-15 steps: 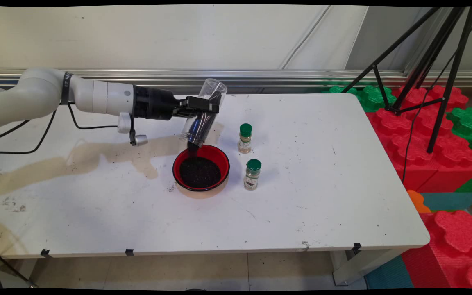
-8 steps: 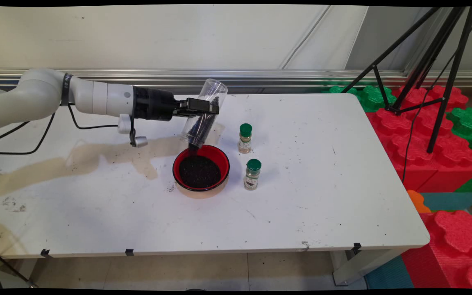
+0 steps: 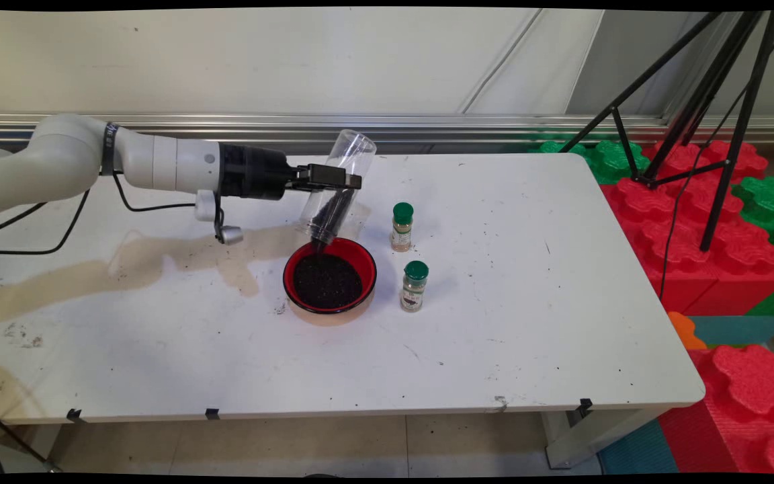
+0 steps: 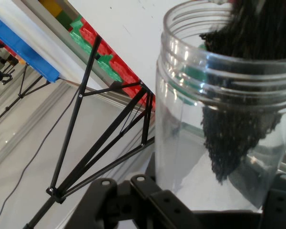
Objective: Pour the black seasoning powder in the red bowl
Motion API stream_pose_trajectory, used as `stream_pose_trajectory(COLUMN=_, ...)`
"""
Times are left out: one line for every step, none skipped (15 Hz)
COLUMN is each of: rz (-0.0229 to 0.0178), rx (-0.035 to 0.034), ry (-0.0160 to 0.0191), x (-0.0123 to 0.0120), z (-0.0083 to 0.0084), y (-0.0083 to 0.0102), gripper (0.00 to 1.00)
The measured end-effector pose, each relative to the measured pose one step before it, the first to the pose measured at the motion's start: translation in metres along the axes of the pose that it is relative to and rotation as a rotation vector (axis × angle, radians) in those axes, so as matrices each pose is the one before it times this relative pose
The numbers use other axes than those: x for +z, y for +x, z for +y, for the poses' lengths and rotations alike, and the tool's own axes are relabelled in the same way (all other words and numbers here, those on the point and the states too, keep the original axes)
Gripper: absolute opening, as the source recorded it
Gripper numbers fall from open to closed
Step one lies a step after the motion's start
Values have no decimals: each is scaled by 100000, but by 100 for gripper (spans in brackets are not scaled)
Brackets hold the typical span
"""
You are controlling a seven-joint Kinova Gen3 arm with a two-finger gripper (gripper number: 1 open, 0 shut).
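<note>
Hidden and cut off

In the hand view the clear jar hides the fingers' contact; the tripod runs past the main view's top edge; the spice bottles' labels are illegible.

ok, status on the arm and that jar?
Gripper shut on clear jar, tipped mouth-down over red bowl. Dark grains sliding toward the jar's mouth. Two green-capped spice bottles beside the bowl, apart from it.

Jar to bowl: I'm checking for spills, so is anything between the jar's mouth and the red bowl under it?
Nothing visible but the pouring grains. The gripper holds the jar tilted mouth-down right above the bowl's far rim, and dark grains run straight in. The two spice bottles stand off to the bowl's right.
</note>
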Motion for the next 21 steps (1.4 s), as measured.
stream_pose_trajectory(rz=-119, rx=533, ry=112, x=25, z=-45, y=44, gripper=0)
stream_pose_trajectory(rz=-50, rx=650, ry=77, x=21, z=-41, y=56, gripper=0)
stream_pose_trajectory(rz=-76, rx=724, ry=123, x=36, z=-44, y=57, gripper=0)
stream_pose_trajectory(rz=-69, rx=802, ry=133, x=36, z=-60, y=62, gripper=0)
stream_pose_trajectory(rz=-92, rx=623, ry=122, x=37, z=-69, y=49, gripper=0)
stream_pose_trajectory(rz=-83, rx=370, ry=113, x=26, z=-50, y=24, gripper=0)
stream_pose_trajectory(rz=-114, rx=600, ry=149, x=47, z=-84, y=43, gripper=0)
stream_pose_trajectory(rz=-61, rx=352, ry=115, x=36, z=-57, y=29, gripper=0)
stream_pose_trajectory(rz=-146, rx=591, ry=207, x=66, z=-94, y=28, gripper=0)
stream_pose_trajectory(rz=-102, rx=430, ry=118, x=35, z=-68, y=18, gripper=0)
stream_pose_trajectory(rz=-199, rx=759, ry=197, x=37, z=-102, y=29, gripper=0)
stream_pose_trajectory(rz=-104, rx=544, ry=126, x=30, z=-66, y=18, gripper=0)
stream_pose_trajectory(rz=-145, rx=910, ry=206, x=27, z=-101, y=36, gripper=0)
stream_pose_trajectory(rz=-164, rx=1018, ry=262, x=24, z=-118, y=42, gripper=0)
stream_pose_trajectory(rz=-168, rx=950, ry=216, x=-5, z=-110, y=40, gripper=0)
stream_pose_trajectory(rz=-223, rx=848, ry=219, x=-29, z=-116, y=25, gripper=0)
stream_pose_trajectory(rz=-126, rx=464, ry=96, x=-25, z=-61, y=13, gripper=0)
stream_pose_trajectory(rz=-345, rx=864, ry=211, x=-63, z=-120, y=10, gripper=0)
stream_pose_trajectory(rz=-299, rx=650, ry=123, x=-80, z=-98, y=14, gripper=0)
stream_pose_trajectory(rz=-361, rx=748, ry=197, x=-96, z=-123, y=24, gripper=0)
stream_pose_trajectory(rz=-315, rx=657, ry=129, x=-102, z=-104, y=29, gripper=0)
